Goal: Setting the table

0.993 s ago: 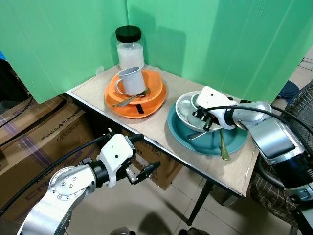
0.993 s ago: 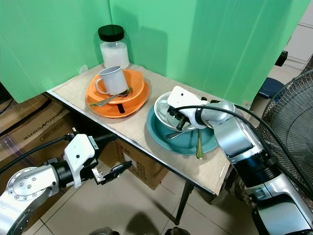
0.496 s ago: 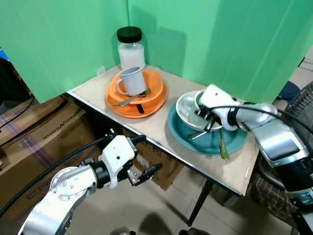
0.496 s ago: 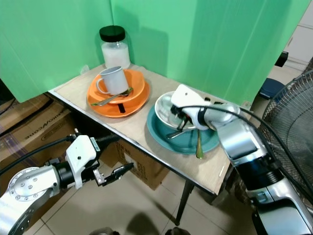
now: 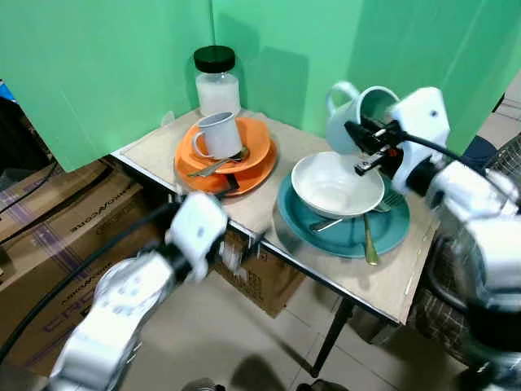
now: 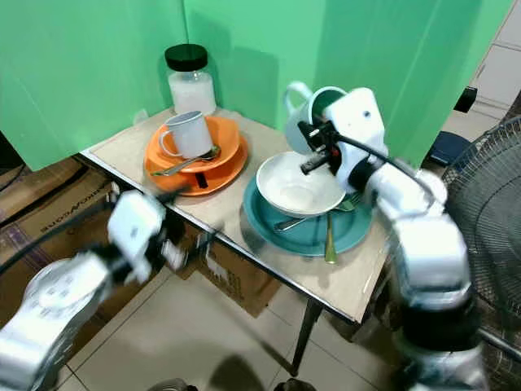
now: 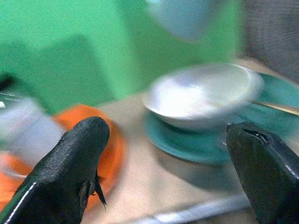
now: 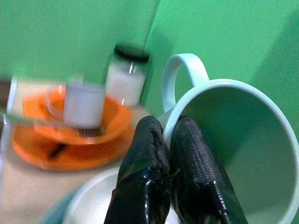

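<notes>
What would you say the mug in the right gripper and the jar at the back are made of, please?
Mug: pale blue, matte with thin walls, probably plastic or enamel. Jar: clear and glossy with a black lid, likely glass, possibly plastic. The right gripper pinches the mug's rim.

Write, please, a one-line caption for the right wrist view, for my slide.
Right pincer pinching the rim of a pale green mug, above a white bowl.

No legible text.

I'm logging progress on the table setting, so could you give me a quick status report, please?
Right gripper pinching light blue mug rim, held above white bowl. Left gripper open, raised at table's front edge. Nothing blocking.
</notes>
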